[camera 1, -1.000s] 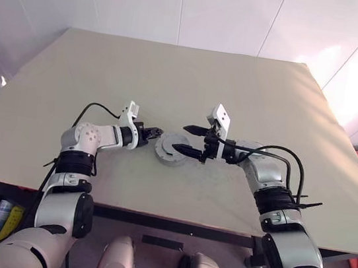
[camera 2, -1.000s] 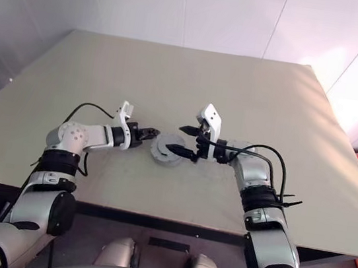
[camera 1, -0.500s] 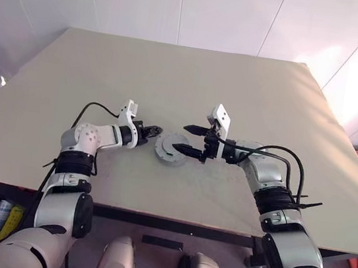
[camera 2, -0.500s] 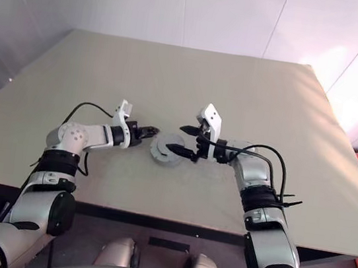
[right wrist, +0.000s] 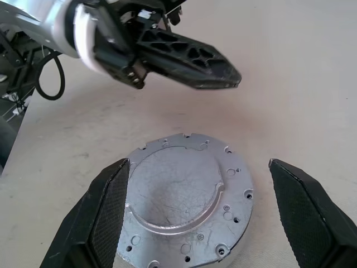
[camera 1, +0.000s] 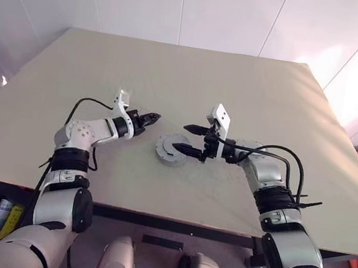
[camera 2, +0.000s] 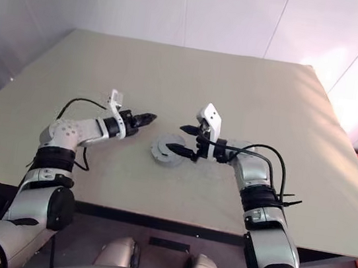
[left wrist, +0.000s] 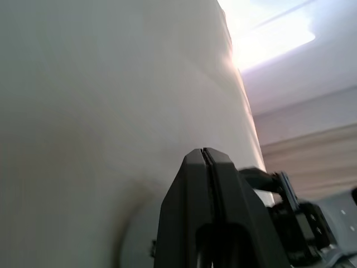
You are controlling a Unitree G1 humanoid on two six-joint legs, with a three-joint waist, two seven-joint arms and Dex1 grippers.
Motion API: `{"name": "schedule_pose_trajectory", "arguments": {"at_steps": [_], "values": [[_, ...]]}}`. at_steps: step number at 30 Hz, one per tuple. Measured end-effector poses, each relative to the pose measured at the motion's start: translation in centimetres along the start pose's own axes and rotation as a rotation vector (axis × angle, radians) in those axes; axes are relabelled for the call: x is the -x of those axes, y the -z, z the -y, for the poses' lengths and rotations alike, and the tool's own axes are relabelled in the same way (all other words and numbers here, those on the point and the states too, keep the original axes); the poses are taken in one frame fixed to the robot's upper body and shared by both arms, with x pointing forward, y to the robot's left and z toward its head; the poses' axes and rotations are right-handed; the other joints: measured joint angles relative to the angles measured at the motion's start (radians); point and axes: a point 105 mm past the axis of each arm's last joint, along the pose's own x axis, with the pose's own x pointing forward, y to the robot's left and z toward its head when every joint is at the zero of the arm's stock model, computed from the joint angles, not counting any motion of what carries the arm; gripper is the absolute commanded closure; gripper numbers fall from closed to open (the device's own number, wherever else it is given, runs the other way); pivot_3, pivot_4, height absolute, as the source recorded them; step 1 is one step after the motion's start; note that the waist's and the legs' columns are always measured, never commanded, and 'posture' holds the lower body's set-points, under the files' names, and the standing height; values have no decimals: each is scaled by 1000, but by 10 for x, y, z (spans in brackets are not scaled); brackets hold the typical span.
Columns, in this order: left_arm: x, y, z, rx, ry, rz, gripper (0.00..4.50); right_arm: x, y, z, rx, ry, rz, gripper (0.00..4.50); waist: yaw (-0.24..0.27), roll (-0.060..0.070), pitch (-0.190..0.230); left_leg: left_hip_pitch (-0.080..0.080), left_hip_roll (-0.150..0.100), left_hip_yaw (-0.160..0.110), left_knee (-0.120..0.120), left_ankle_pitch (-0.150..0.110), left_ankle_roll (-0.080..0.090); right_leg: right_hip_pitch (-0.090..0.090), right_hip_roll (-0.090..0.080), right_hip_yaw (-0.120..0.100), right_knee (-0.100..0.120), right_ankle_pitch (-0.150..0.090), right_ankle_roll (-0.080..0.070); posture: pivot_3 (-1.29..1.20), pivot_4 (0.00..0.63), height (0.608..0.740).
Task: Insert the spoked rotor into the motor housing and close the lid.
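L fingers (right wrist: 192, 58) are seen pressed together w/ nothing between them, raised above the tabletop (camera 1: 238, 95) and just off the far-left side of the closed assembly, not touching it. R fingers (right wrist: 97, 223) are spread wide, both raised above the tabletop, the near one over the right part of the assembly and the other beyond it toward the far side, so nothing is gripped. Below them the lid (right wrist: 178, 187) is seen lying flat, its grey scratched outer face up, sitting flush on the motor housing (camera 1: 171, 150), which rests on the tabletop near the middle, between both arms. No windings or lid segments are exposed. The spoked rotor cannot be seen; it is judged to be inside, though that cannot be confirmed w/ the lid down. Step in hand is judged to be the end of lid closing, w/ the task close to done. Next move is judged to call for a check that the lid is fully seated, maybe a light press from above, then both arms drawn clear w/o the wide R fingers nudging the housing sideways.
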Motion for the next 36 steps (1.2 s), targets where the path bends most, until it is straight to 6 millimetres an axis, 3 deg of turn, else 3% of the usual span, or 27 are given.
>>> {"name": "schedule_pose_trajectory", "arguments": {"at_steps": [4, 10, 15, 28, 32, 36], "values": [[0, 20, 13, -2, 58, -109, 4500, 1, 0, 1, 3, 6, -1, 27, -2, 0, 0, 1, 0, 0, 0, 0, 0, 0, 0, 0, 2, 0, 0, 0, 0, 740], [5, 28, 20, -14, 98, -159, 4500, 6, 2, 5, 10, 27, -16, 27, -2, 0, 0, 2, 0, 0, 1, 0, 0, 0, 0, 0, 3, 0, 0, 0, 0, 740], [4, 51, 1, -6, -9, -256, 4500, 13, 5, 13, 6, 72, -23, 27, -2, 0, 0, 2, 0, -1, 1, 0, 0, 0, 0, 0, 3, 0, 0, 0, 0, 740], [0, 53, -1, -9, -20, -252, 4500, 27, -2, 31, -34, 164, -4, 27, -1, 0, 0, 4, 0, -2, 2, 0, 0, 3, 0, 0, 3, 0, 0, 0, 0, 740], [-1, 53, -1, -10, -19, -249, 4500, 44, -6, 52, -164, 285, -27, 27, 2, 0, 0, 5, -1, -3, 2, 0, 0, 4, 0, 0, 4, 0, 0, 0, 0, 740], [0, 51, -2, -10, -22, -237, 4500, 80, 13, 53, -358, 294, -143, 27, 7, 0, 0, 4, -2, -3, 2, 0, 0, 5, 0, 0, 3, 0, 0, 0, 0, 740]]}}
